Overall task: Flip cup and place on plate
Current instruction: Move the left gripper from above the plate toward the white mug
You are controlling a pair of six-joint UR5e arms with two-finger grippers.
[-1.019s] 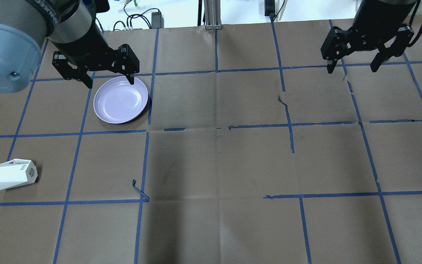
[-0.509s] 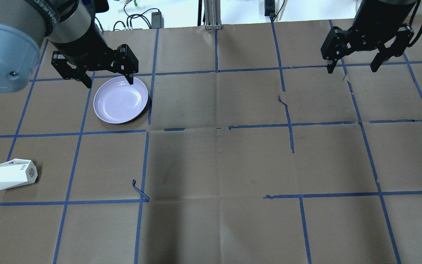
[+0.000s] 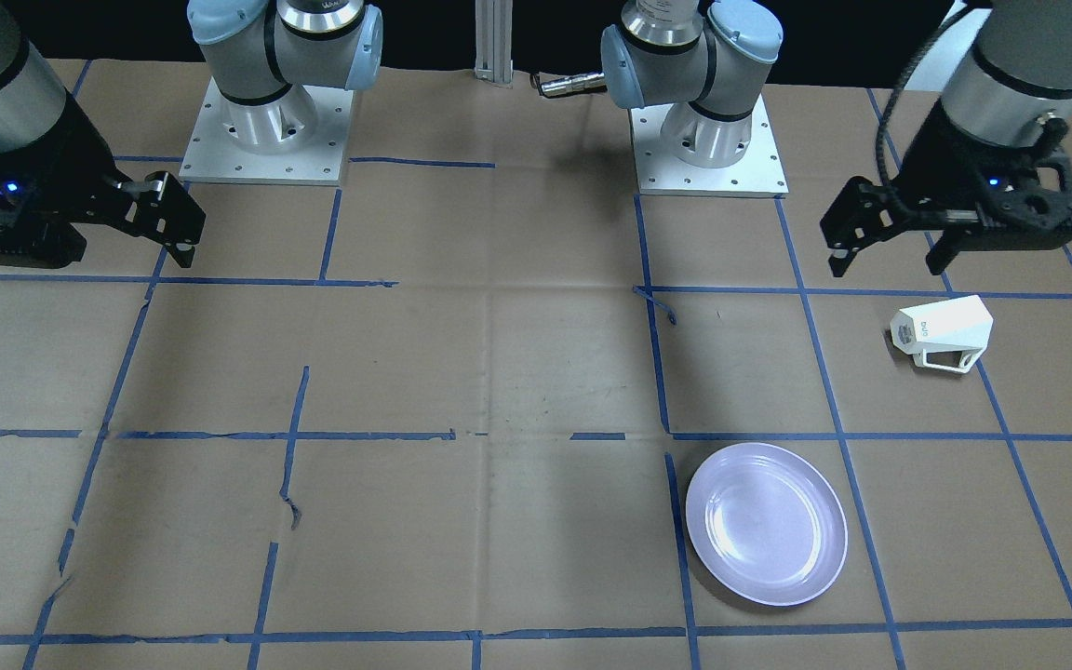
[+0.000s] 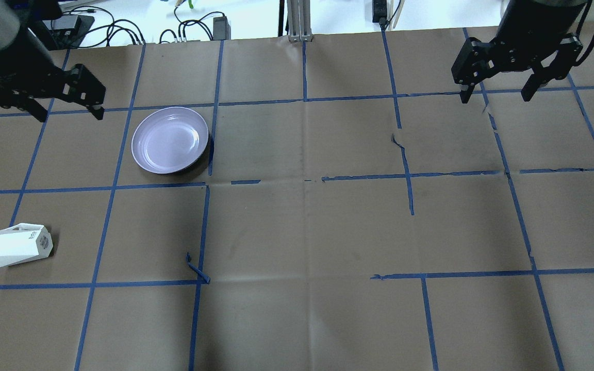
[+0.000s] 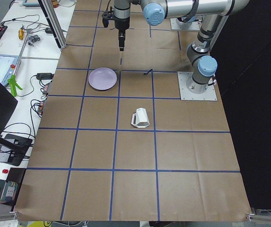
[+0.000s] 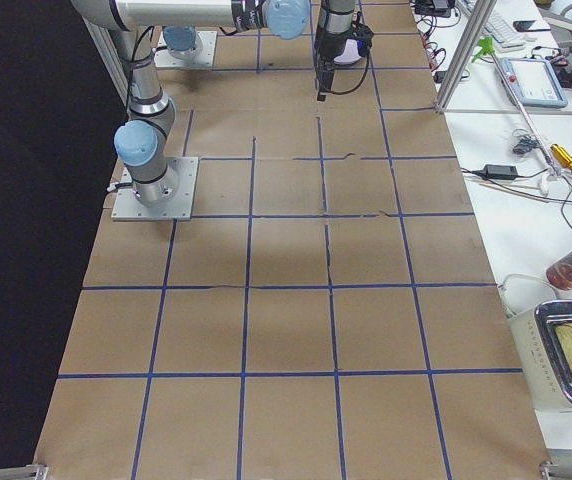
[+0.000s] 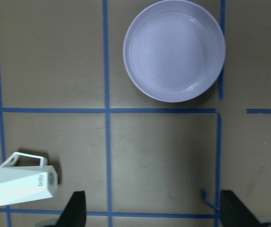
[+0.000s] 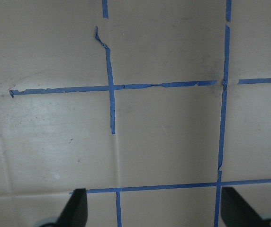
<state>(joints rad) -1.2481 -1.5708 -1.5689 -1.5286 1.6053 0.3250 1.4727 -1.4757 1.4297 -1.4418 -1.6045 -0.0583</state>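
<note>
The white faceted cup (image 4: 16, 246) lies on its side near the table's left front, handle toward the far side; it also shows in the front view (image 3: 944, 328) and the left wrist view (image 7: 24, 183). The lavender plate (image 4: 170, 139) sits bare, farther back and to the right of the cup; it also shows in the front view (image 3: 766, 524) and the left wrist view (image 7: 174, 49). My left gripper (image 4: 70, 114) is open and empty, high above the table, left of the plate. My right gripper (image 4: 494, 97) is open and empty at the far right.
Brown paper with a blue tape grid covers the table (image 4: 302, 232). A loose curl of tape (image 4: 196, 268) sticks up near the middle left. The arm bases (image 3: 261, 130) stand at the robot's side. Cables (image 4: 194, 28) lie beyond the far edge.
My left gripper has moved left from over the plate's far rim to a spot clear of the plate. Cup, plate and right arm have not moved.
</note>
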